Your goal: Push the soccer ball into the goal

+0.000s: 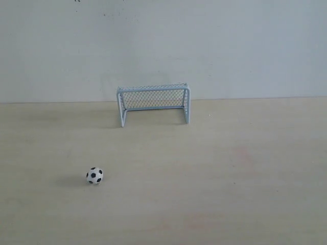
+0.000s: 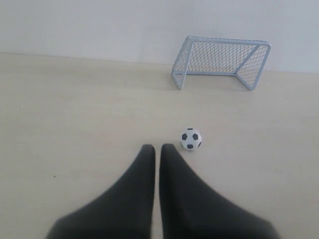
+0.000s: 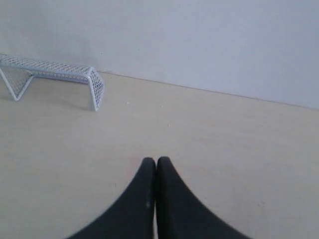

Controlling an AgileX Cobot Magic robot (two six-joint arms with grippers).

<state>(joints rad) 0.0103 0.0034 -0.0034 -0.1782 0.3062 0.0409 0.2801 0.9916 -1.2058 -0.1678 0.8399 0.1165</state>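
Note:
The small black-and-white soccer ball [image 1: 94, 175] rests on the pale wooden table, left of centre and well in front of the goal [image 1: 153, 103]. That goal stands at the table's back edge against the wall, mouth facing forward. Neither arm shows in the exterior view. In the left wrist view my left gripper [image 2: 158, 148] is shut and empty, its tips well above the table and nearer the camera than the soccer ball [image 2: 191, 139], with the goal [image 2: 220, 61] farther off. In the right wrist view my right gripper [image 3: 155, 160] is shut and empty, and the goal [image 3: 50, 74] sits off to one side.
A plain grey-white wall [image 1: 163, 46] rises right behind the goal. The wooden table [image 1: 245, 168] spreads wide on both sides of the ball and the goal.

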